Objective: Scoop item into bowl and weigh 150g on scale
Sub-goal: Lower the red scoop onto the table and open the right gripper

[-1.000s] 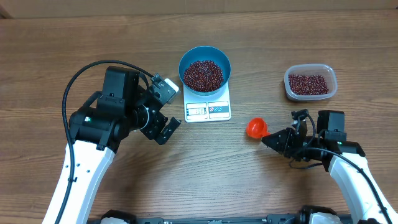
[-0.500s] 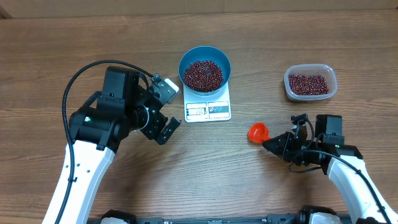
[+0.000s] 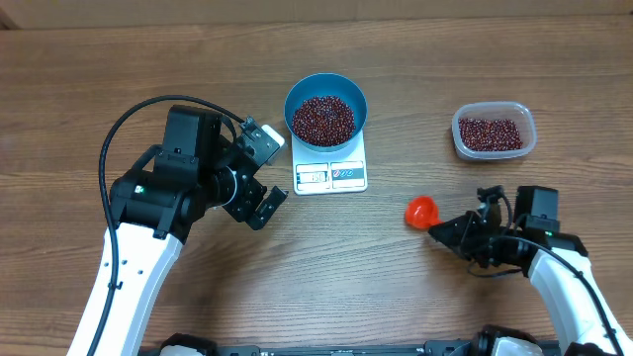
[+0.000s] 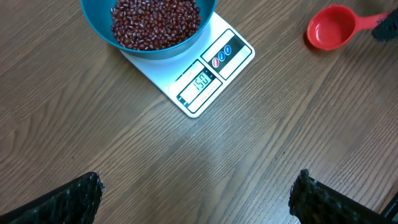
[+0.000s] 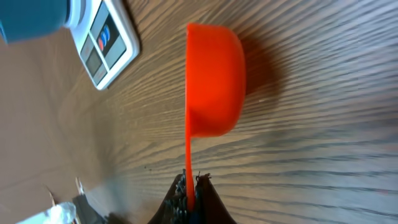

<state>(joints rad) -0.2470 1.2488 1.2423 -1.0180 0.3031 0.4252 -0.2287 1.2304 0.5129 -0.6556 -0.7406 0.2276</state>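
We see the round deep blue bowl [image 3: 360,99] sitting on the small flat white rectangular kitchen scale [image 3: 331,175], filled with small dark red-brown beans [image 3: 323,119]. The scale's display [image 4: 200,81] appears to read 150. Our right gripper [image 3: 436,227] is clenched on the thin handle of the small red plastic scoop [image 3: 422,211], right of the scale. Our left gripper [image 3: 267,173] is released, jaws spread wide, just left of the scale. 1 clear rectangular plastic tub [image 3: 531,119] holding more beans stands far right on the wooden table [image 3: 148,59].
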